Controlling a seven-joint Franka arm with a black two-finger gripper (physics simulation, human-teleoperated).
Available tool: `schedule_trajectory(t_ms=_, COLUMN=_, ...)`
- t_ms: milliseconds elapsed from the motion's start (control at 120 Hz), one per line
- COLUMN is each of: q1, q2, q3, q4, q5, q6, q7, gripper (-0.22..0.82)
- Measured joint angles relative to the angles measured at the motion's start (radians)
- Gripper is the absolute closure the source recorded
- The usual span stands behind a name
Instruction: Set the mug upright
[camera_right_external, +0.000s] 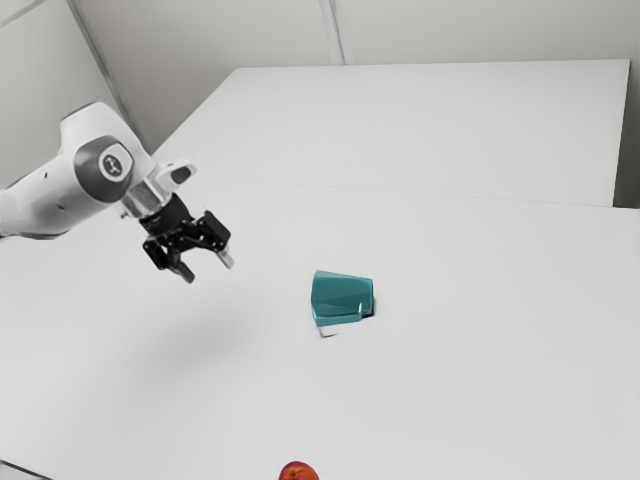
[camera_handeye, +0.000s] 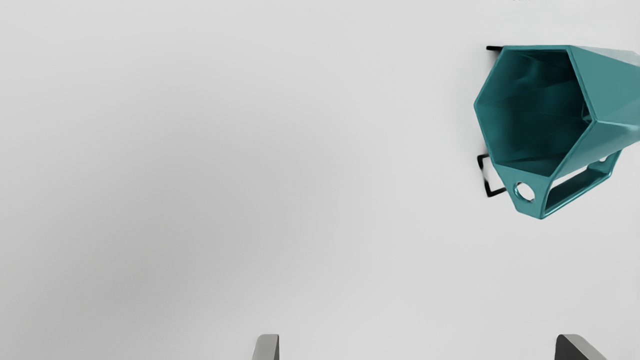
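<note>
Above the table, toward the exterior view's left, my gripper (camera_right_external: 208, 268) hangs with its fingers apart and nothing between them. A teal faceted mug (camera_right_external: 342, 297) lies on its side on the table, some way toward the exterior view's right from the gripper. In the wrist view the open mouth of the mug (camera_handeye: 537, 110) faces the camera's side, and its handle, with a round hole, sticks out from one side. My gripper (camera_handeye: 417, 345) shows two widely spaced fingertips there, not touching the mug.
A red apple (camera_right_external: 299, 472) sits at the near edge of the exterior view. The white table (camera_right_external: 480, 380) extends around the mug, with a pale wall behind it.
</note>
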Motion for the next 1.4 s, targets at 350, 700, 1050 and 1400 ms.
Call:
schedule_trajectory(t_ms=350, q1=-0.064, q2=0.070, q3=0.029, q4=-0.049, q5=-0.244, q6=0.067, q7=0.007, gripper=0.00)
schedule_trajectory(t_ms=700, q1=-0.128, q2=0.107, q3=0.036, q4=-0.084, q5=-0.443, q6=0.135, q7=0.087, gripper=0.00)
schedule_trajectory(t_ms=1050, q1=-0.120, q2=0.187, q3=0.039, q4=-0.059, q5=-0.591, q6=0.178, q7=0.205, gripper=0.00)
schedule_trajectory(t_ms=1400, q1=-0.174, q2=0.259, q3=0.040, q4=0.002, q5=-0.661, q6=0.205, q7=0.291, gripper=0.00)
